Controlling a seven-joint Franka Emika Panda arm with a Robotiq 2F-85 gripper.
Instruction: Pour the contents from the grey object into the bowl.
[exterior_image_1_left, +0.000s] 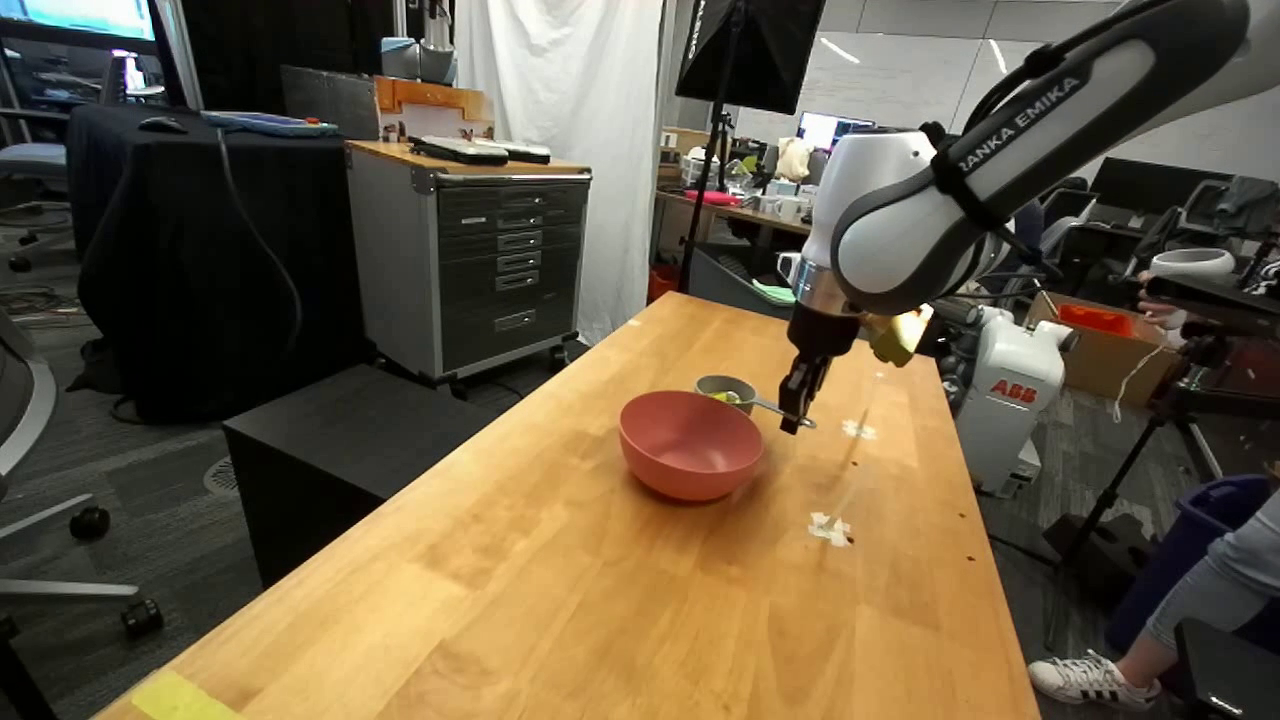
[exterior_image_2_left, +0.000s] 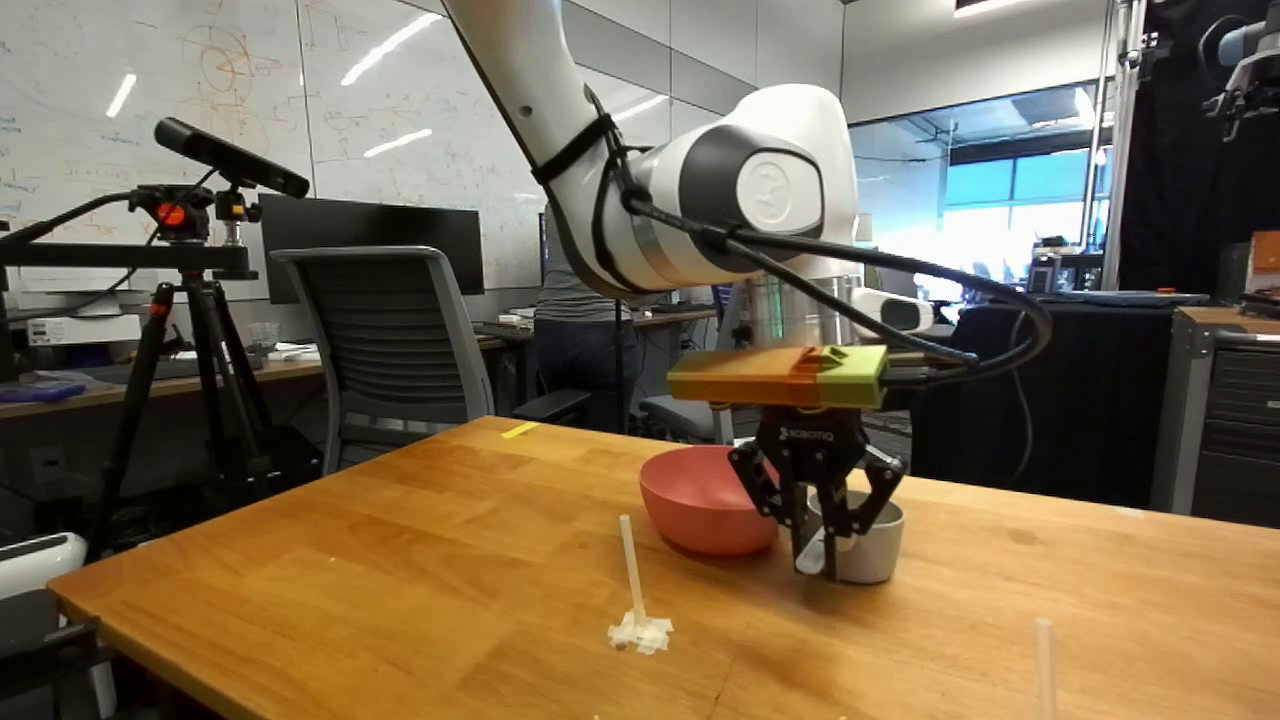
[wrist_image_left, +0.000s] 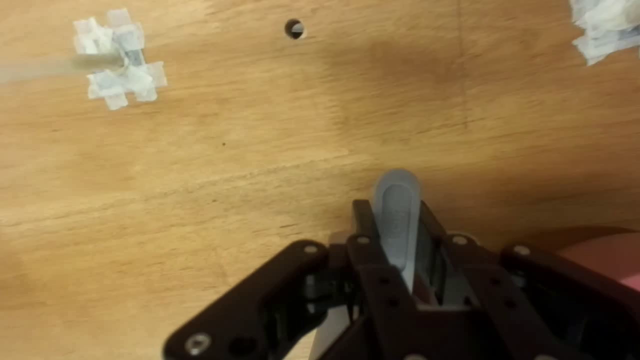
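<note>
The grey cup (exterior_image_1_left: 718, 383) stands close beside the pink-red bowl (exterior_image_1_left: 690, 450). It shows in both exterior views (exterior_image_2_left: 876, 550). A little heap of yellowish contents (exterior_image_1_left: 727, 397) lies in the cup. The cup's flat grey handle (wrist_image_left: 398, 210) sticks out between my fingers in the wrist view. My gripper (exterior_image_2_left: 815, 562) points down, with its fingers narrowed on both sides of the handle and seemingly shut on it. The bowl (exterior_image_2_left: 705, 505) looks empty inside; its edge shows in the wrist view (wrist_image_left: 607, 260). I cannot tell whether the cup is slightly lifted.
A thin upright stick (exterior_image_2_left: 632, 570) is taped to the wooden table (exterior_image_2_left: 450, 560). Another stick (exterior_image_2_left: 1045, 665) stands nearer the camera. Their tape patches show in the wrist view (wrist_image_left: 120, 62). A black box (exterior_image_1_left: 350, 450) stands beside the table's long edge.
</note>
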